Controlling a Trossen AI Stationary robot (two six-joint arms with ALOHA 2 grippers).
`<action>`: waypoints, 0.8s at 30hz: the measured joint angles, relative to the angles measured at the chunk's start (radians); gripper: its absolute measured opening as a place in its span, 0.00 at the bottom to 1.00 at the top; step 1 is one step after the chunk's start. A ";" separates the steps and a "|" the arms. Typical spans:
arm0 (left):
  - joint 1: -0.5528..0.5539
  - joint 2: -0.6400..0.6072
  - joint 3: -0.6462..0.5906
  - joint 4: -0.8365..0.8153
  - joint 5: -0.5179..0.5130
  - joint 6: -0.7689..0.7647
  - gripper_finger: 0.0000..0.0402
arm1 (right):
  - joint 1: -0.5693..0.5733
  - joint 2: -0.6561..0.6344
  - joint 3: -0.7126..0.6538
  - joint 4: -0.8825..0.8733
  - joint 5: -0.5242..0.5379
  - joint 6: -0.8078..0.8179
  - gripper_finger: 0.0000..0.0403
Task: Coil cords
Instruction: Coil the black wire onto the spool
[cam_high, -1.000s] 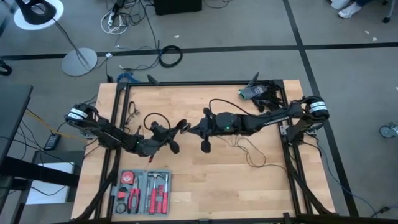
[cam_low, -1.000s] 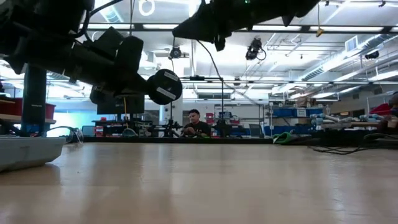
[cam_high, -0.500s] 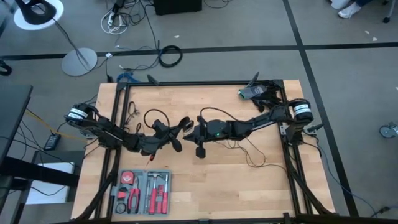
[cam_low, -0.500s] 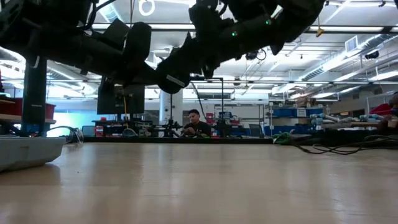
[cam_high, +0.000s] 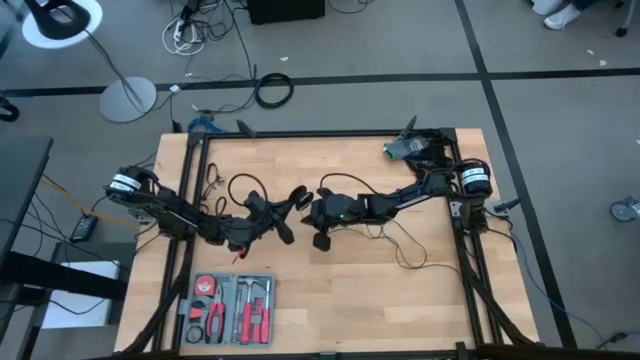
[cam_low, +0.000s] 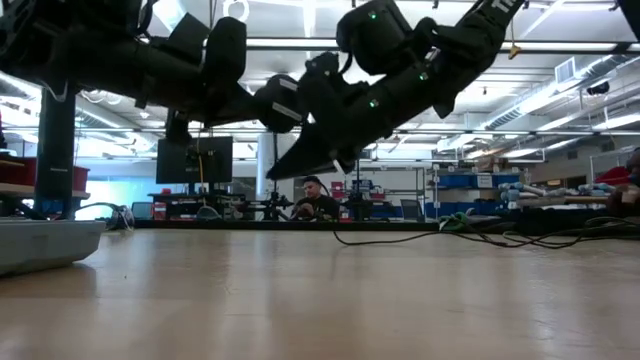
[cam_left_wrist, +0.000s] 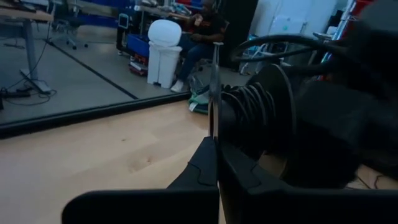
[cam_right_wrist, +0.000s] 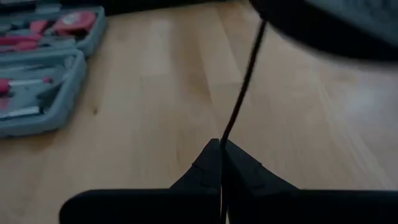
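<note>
Both arms meeting over the middle of the wooden table (cam_high: 330, 290), lifted well clear of the surface in the low view. Left gripper (cam_high: 296, 197) clamped tight on a flat edge of the round black puck (cam_left_wrist: 261, 112), which has several turns of black cord (cam_left_wrist: 245, 109) wrapped around its core. Right gripper (cam_high: 311, 209) sitting just beside it, fingers (cam_right_wrist: 214, 163) pinched together on a single strand of cord (cam_right_wrist: 244, 84) running up and away from the tips. Rest of the cord trailing in loose loops (cam_high: 405, 245) across the table toward the right arm's base. Grey tool case (cam_high: 228, 308) with red-handled tools parked at the near-left edge. Person (cam_low: 315, 198) seated way back in the room.
</note>
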 joint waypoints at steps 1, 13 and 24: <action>-0.002 0.000 -0.001 0.009 0.000 0.013 0.00 | -0.003 0.000 -0.006 -0.002 0.003 0.000 0.00; -0.034 0.000 -0.069 0.018 -0.012 -0.050 0.00 | -0.026 -0.016 -0.233 0.338 0.009 0.087 0.03; -0.044 0.000 -0.114 0.012 -0.023 -0.069 0.00 | -0.038 -0.015 -0.398 0.522 0.009 0.253 0.12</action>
